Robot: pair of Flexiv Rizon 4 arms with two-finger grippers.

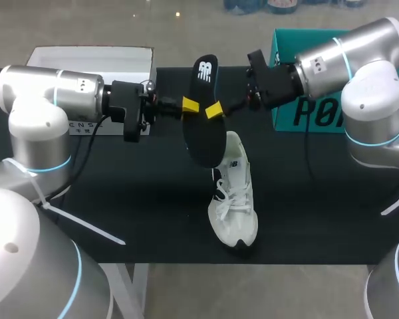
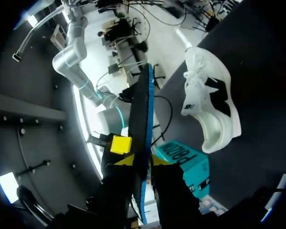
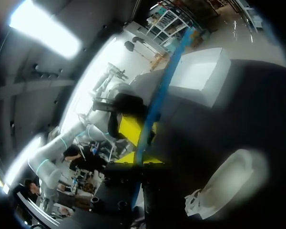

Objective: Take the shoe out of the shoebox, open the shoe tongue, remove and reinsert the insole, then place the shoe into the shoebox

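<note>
Black tabletop: white lace-up mesh sneaker lies near centre. Above it, left gripper and right gripper both clamp flat black foam insole.

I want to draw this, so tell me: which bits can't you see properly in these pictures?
- Head view: the insole overlaps the heel of the shoe, partly hiding its opening.
- Head view: the right arm covers the teal shoebox, so its inside is hidden.
- Right wrist view: the shoe is a blurry white shape.
- Wrist views: the insole shows edge-on, so its faces are hidden.
</note>
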